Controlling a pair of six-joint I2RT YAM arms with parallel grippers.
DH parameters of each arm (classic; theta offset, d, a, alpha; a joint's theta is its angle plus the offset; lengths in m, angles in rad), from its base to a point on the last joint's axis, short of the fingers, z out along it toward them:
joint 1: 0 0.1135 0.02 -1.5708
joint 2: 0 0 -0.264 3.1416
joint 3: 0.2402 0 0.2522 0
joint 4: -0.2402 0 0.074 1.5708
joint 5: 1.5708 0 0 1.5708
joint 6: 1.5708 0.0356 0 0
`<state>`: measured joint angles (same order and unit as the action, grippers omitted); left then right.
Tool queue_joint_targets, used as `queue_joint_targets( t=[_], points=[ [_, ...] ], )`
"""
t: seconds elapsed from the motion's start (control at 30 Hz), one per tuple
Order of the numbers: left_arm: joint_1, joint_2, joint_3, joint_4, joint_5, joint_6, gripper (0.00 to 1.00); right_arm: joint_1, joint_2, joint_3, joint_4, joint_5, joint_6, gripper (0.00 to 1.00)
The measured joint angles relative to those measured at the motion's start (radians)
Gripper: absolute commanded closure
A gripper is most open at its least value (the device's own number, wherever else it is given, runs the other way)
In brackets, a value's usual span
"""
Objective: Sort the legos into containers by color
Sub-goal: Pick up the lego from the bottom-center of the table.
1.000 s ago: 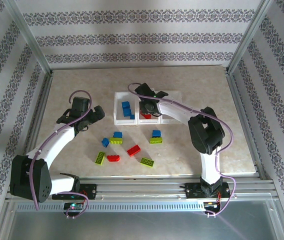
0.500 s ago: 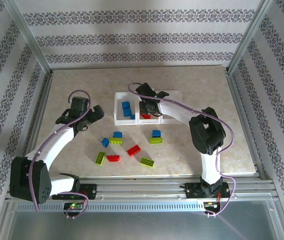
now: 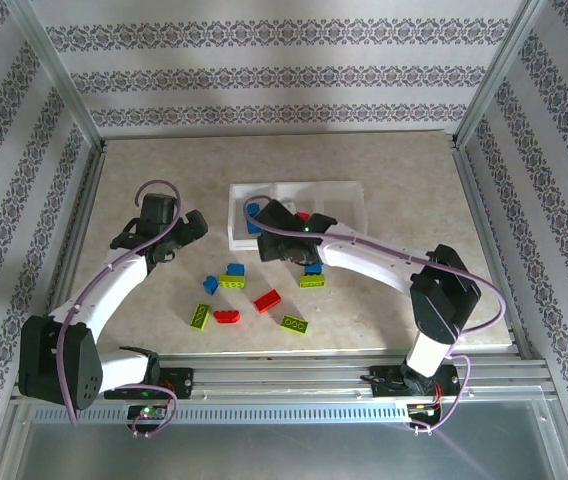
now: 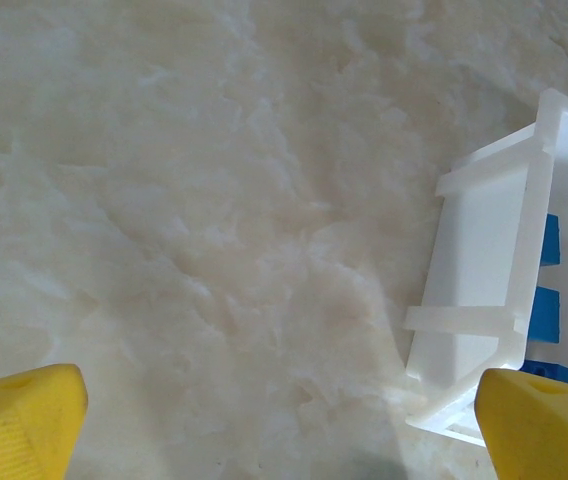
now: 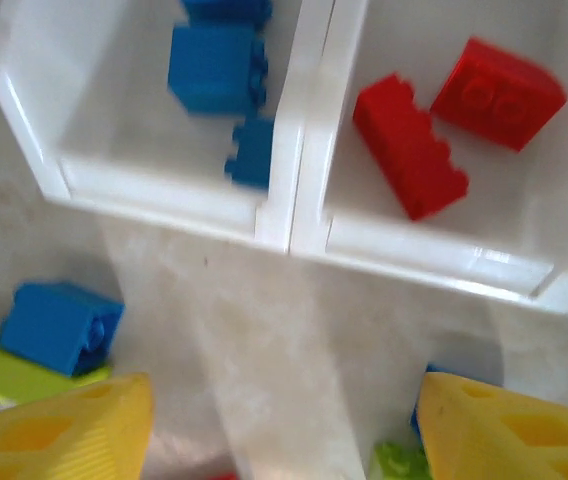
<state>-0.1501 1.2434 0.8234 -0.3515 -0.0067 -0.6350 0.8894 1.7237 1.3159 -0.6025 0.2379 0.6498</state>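
While two red legos point(image 5: 409, 160) lie in the middle bin of the containers point(image 5: 284, 150), right pincer point(image 5: 284, 430) hangs wide, empty; left pincer point(image 4: 284, 420) wide above counter point(image 4: 214, 200).

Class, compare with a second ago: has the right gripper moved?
Yes. The right gripper has drawn back from above the middle bin of the containers toward their near wall, with its jaws now apart.

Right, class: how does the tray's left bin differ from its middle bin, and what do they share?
The left white oblong plastic bin holds blue studded plastic bricks; the middle white bin holds red studded bricks. Three blue pieces show in the left bin, two red ones in the middle bin. Both are white, oblong and joined side by side.
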Motion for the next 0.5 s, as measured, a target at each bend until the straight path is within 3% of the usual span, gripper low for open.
queue_joint_targets(
  t=[0.1, 0.5],
  points=[
    [0.005, 0.000, 0.000, 0.000, 0.000, 0.002, 0.00, 0.038, 0.001, -0.040, -0.029, -0.019, 0.080, 0.02],
    [0.008, 0.000, -0.011, 0.000, 0.000, 0.002, 0.00, 0.163, 0.049, -0.049, -0.084, -0.141, 0.243, 0.02]
  ],
)
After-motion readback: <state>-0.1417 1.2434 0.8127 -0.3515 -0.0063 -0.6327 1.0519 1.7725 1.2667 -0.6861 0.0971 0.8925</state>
